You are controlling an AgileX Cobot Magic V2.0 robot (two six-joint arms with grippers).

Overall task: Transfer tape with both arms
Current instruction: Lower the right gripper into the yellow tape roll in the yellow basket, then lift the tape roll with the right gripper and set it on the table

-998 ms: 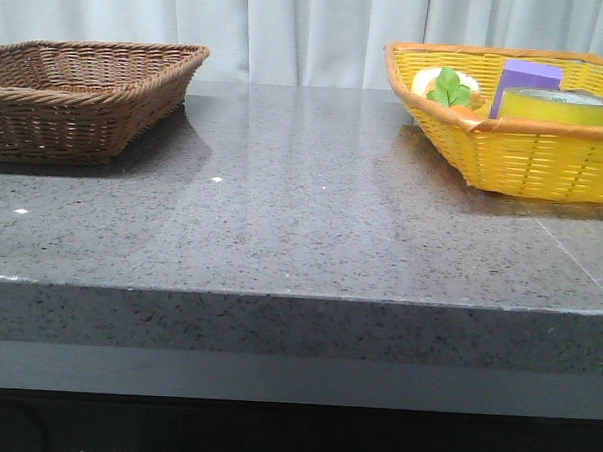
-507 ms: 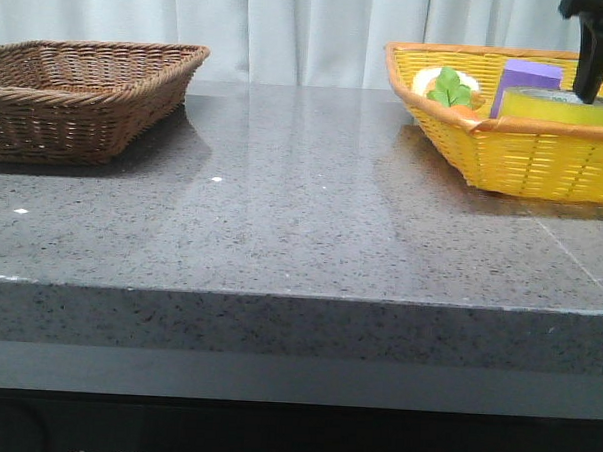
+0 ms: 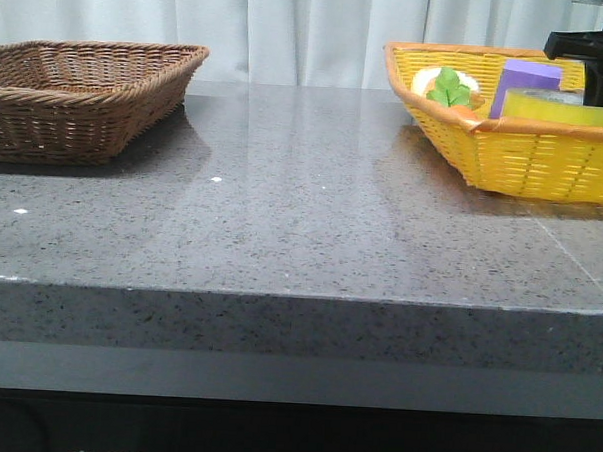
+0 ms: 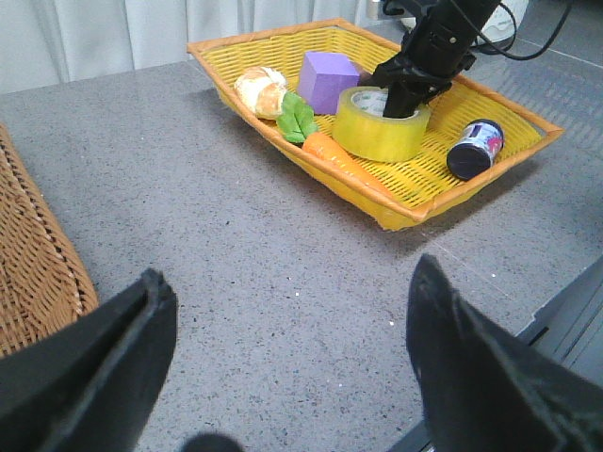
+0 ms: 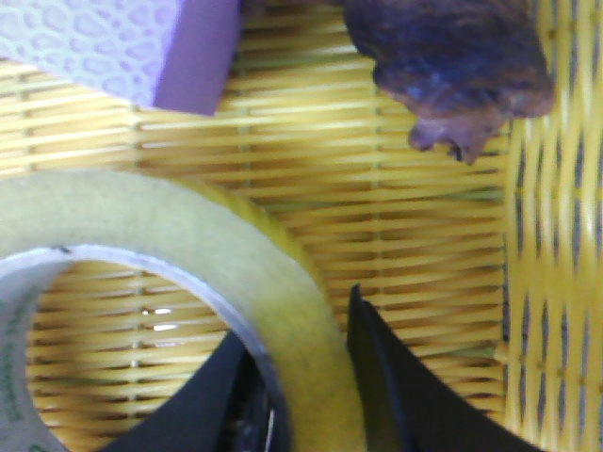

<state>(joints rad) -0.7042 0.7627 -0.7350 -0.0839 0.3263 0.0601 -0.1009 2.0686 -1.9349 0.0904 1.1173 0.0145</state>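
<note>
Right wrist view: right hand (image 5: 300, 377) straddling tape (image 5: 188, 254) wall, clenched on it; stiff, light, glossy—likely slippery.

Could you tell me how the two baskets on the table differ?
The yellow basket stands on the table's right, the brown basket on its left. The yellow one is bright woven plastic; the brown one is dark wicker. The yellow basket holds the tape, a purple block, a carrot and a small jar; nothing shows inside the brown one. Both are shallow and woven.
</note>
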